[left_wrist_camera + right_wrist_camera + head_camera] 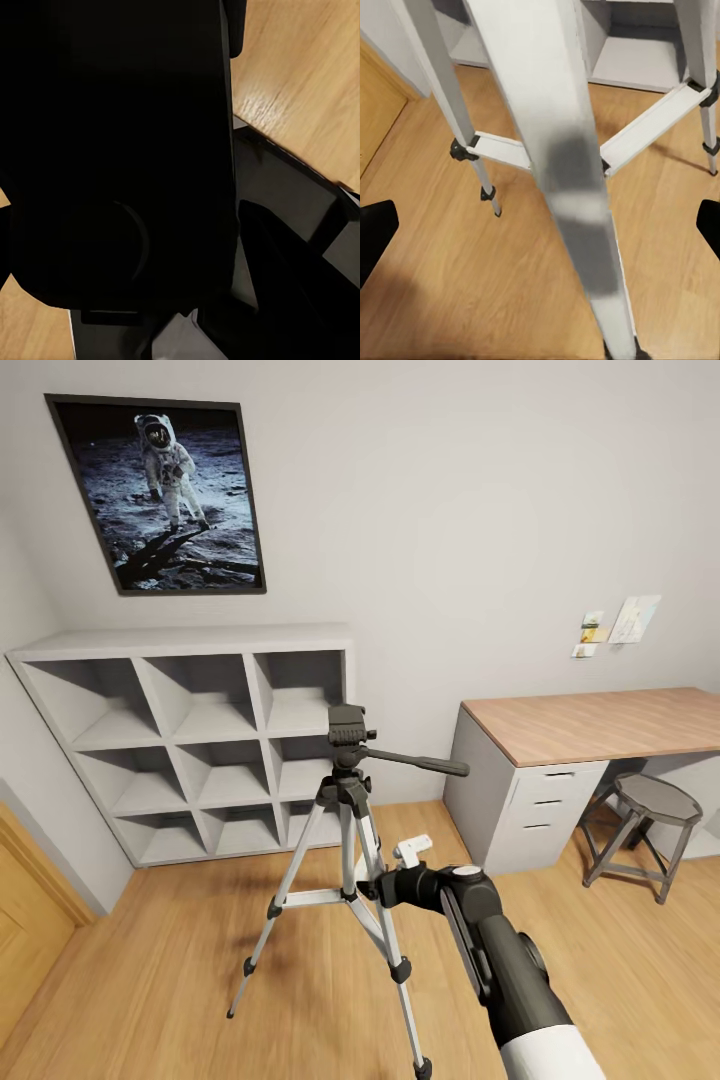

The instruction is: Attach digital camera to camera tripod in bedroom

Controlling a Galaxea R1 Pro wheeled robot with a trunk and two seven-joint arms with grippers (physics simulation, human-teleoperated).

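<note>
One camera tripod (pixel 345 860) stands on the wood floor (pixel 150 980) in front of the white cube shelf (pixel 190 745), three silver legs spread, black head and one long pan handle on top. The right gripper (pixel 405 860) sits just beside the tripod's near leg; the right wrist view shows that leg (pixel 562 165) between widely spread jaws. The left jaws: cannot tell, its view is mostly black. Right of the tripod: one desk (pixel 590 725), one stool (pixel 655 800). One astronaut poster (pixel 160 490) above the shelf; no readable writing.
</note>
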